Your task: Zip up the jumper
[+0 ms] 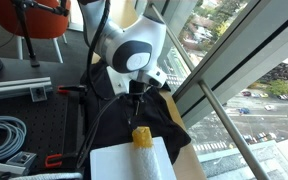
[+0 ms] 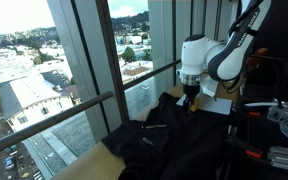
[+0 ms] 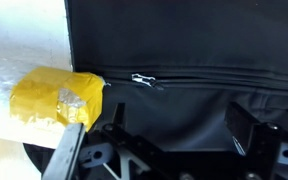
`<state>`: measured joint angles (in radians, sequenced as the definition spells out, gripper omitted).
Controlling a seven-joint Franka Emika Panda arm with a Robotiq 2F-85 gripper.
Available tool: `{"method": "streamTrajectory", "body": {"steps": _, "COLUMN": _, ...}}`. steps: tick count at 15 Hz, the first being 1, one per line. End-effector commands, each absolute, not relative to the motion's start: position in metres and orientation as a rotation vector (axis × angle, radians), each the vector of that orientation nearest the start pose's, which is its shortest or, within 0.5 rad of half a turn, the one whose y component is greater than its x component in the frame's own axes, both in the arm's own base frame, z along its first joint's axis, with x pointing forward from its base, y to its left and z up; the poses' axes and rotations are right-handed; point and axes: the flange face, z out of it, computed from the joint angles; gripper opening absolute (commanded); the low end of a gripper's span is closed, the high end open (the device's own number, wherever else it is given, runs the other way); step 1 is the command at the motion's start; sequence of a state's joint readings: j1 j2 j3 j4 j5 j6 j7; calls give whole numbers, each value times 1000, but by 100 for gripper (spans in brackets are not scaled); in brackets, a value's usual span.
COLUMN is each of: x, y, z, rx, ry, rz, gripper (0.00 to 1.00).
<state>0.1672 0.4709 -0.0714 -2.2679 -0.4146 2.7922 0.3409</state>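
Since the jumper (image 2: 154, 135) is soft, floppy fabric spread along the window-side edge of the counter (image 1: 191, 165), it'll bunch easily, so I'd pinch just the tiny silver zip pull (image 3: 144, 79). Gripper (image 3: 159, 125) hovers over it, fingers wide apart, holding nothing.

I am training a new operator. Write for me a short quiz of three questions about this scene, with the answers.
1. True or false: the gripper is shut on the zip pull.
2. Which colour has the block beside the jumper? A red, B yellow, C green.
3. Fill in: in the wrist view, the zip pull lies to the ___ of the block.
Key: 1 false; 2 B; 3 right.
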Motion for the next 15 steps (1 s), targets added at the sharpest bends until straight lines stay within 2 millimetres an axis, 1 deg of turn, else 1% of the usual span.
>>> {"method": "streamTrajectory", "body": {"steps": 1, "x": 537, "y": 65, "z": 136, "rx": -3299, "ry": -284, "rz": -131, "gripper": 100}}
{"method": "streamTrajectory", "body": {"steps": 7, "x": 538, "y": 53, "z": 117, "rx": -3306, "ry": -290, "rz": -77, "gripper": 100}}
{"method": "streamTrajectory", "body": {"steps": 11, "x": 535, "y": 52, "z": 106, "rx": -3302, "ry": -288, "rz": -46, "gripper": 100}}
{"method": "streamTrajectory", "body": {"steps": 15, "x": 536, "y": 50, "z": 101, "rx": -3299, "ry": -281, "rz": -32, "gripper": 100}}
